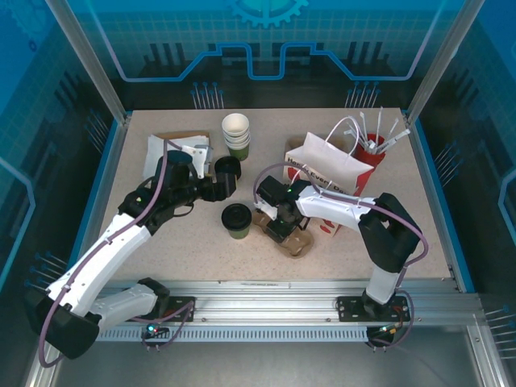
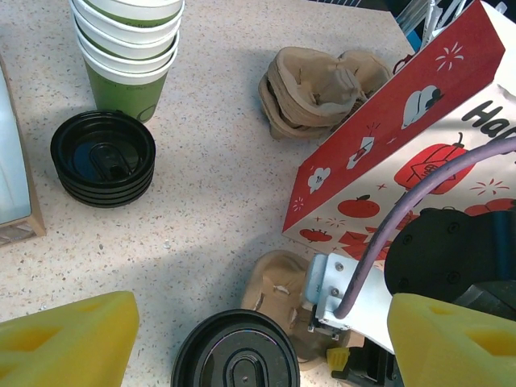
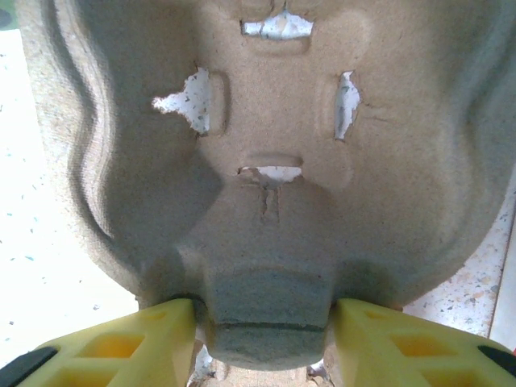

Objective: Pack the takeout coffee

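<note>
Pulp cup carrier point(image 3: 266, 201) sits clamped in right fingers point(image 3: 161, 339); left fingers point(image 2: 72, 339) stand apart near the takeout coffee point(image 2: 235, 355).

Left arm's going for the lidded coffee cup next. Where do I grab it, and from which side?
Take the cup by its green wall just under the black lid, coming in level from its left with the open left gripper. It stands upright, and the lid's rim overhangs, likely stopping slip. The cardboard carrier and right gripper crowd its right side.
</note>
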Action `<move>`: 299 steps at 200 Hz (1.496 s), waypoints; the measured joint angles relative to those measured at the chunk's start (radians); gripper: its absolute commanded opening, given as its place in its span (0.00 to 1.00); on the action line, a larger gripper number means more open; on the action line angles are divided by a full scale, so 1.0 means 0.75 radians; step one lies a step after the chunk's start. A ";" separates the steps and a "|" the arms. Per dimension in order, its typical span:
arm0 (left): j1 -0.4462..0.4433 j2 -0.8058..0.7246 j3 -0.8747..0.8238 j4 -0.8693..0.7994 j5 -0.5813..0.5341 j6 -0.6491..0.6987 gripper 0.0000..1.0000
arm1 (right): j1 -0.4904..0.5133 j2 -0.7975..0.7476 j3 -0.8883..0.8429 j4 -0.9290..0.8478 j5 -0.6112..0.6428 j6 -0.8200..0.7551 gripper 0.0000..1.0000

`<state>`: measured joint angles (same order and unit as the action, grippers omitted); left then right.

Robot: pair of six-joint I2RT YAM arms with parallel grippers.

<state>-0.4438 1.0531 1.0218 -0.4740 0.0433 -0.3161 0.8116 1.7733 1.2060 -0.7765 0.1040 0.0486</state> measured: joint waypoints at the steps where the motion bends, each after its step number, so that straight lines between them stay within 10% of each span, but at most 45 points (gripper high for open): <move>1: 0.000 0.000 0.000 0.000 0.000 0.000 0.82 | 0.000 0.000 0.000 0.000 0.000 0.000 0.50; 299: 0.050 -0.097 -0.015 -0.018 -0.194 -0.040 0.86 | 0.108 -0.378 0.357 -0.171 -0.085 0.169 0.35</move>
<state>-0.4065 0.9806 1.0103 -0.4877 -0.1020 -0.3462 0.8928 1.4899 1.4734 -0.9051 0.0399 0.1757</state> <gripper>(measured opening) 0.859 0.351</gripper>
